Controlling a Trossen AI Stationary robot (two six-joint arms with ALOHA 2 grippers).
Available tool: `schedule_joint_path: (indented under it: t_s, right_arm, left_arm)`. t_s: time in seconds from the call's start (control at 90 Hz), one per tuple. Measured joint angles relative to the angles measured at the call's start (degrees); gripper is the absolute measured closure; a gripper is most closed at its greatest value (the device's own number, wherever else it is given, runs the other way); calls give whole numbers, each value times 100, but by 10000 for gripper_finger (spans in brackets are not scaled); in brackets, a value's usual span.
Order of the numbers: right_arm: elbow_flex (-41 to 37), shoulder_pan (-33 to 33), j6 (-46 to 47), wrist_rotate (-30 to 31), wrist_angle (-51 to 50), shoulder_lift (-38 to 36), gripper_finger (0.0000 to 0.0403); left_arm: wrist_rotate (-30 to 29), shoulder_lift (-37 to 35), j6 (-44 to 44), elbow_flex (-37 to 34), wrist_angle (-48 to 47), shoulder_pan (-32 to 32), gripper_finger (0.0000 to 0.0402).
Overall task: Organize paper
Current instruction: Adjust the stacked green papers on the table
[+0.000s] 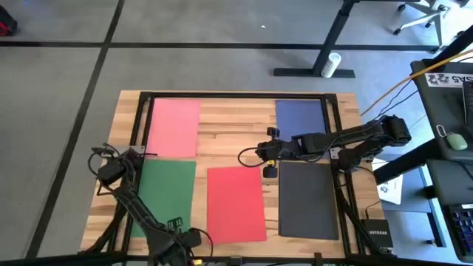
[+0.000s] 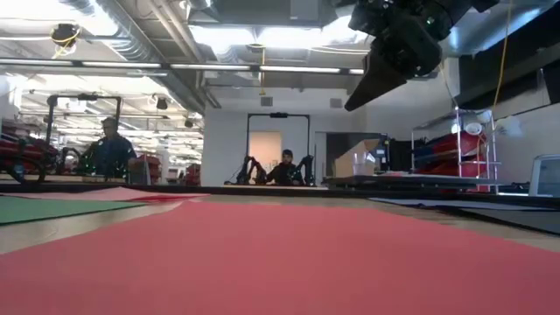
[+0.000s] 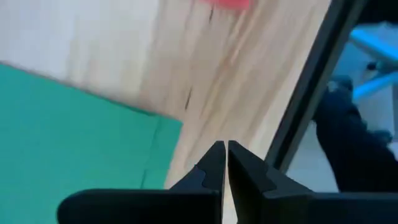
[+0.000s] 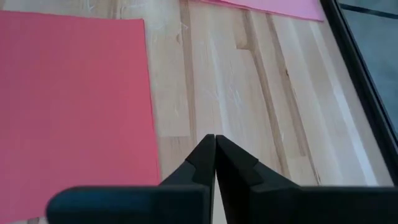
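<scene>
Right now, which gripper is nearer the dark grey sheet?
Right. The right gripper hovers just off the far-left corner of the dark grey sheet; the left gripper is across the table, by the green sheet.

Lighting is even and bright. In the low view, ceiling lights (image 2: 262, 37) glare and wash out; the near red sheet (image 2: 289, 262) is out of focus. The left wrist view is blurred across the table (image 3: 205, 68) and the green sheet (image 3: 62, 130). The high view shows soft, faint shadows.
</scene>
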Motion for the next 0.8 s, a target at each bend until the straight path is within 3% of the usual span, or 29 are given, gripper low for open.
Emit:
schedule_joint_path:
  t_s: [0.156,0.244,0.378,0.8]
  right_arm:
    - [0,0,0,0,4,0,403]
    - [0,34,2,0,-15,0,403]
    - [0,127,-5,1,-29,0,403]
    - [0,190,-7,98,-157,0,403]
  left_arm:
    - [-147,0,-88,22,-511,162,402]
    - [-109,0,164,22,-268,223,402]
    - [227,0,477,24,78,148,402]
    - [1394,0,-45,-694,28,-256,402]
